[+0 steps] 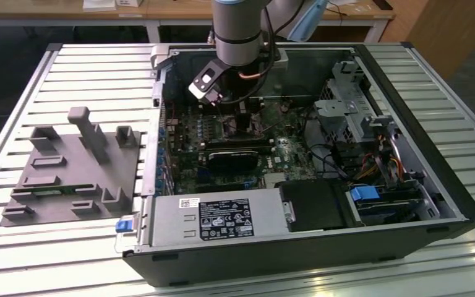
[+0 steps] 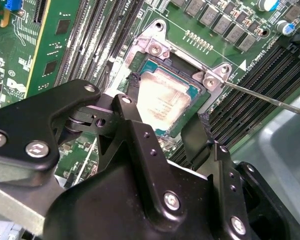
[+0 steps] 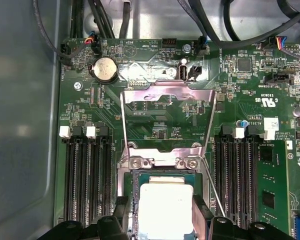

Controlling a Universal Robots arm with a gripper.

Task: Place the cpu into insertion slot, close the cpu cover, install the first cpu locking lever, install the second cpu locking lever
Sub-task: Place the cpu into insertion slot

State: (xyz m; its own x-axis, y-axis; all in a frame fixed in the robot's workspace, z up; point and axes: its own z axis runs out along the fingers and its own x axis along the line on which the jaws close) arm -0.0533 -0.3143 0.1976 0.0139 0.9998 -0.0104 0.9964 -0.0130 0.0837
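Slatted metal table (image 1: 56, 55), open computer case (image 1: 435, 229): cpu (image 3: 165, 207) seated in the insertion slot (image 2: 155, 47).
Gripper (image 2: 167, 101) hangs over the insertion slot, fingers (image 2: 205, 135) spread to either side of the cpu, not clamping it. The cpu cover (image 3: 167, 93) lies swung back from the slot, and a thin locking lever (image 3: 212, 185) juts free beside it.

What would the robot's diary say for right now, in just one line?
cpu: lying in insertion slot | cpu cover: open, tipped up | gripper: low over the cpu

Arm (image 1: 239, 31) upright, gripper (image 2: 168, 102) apparently pointing down
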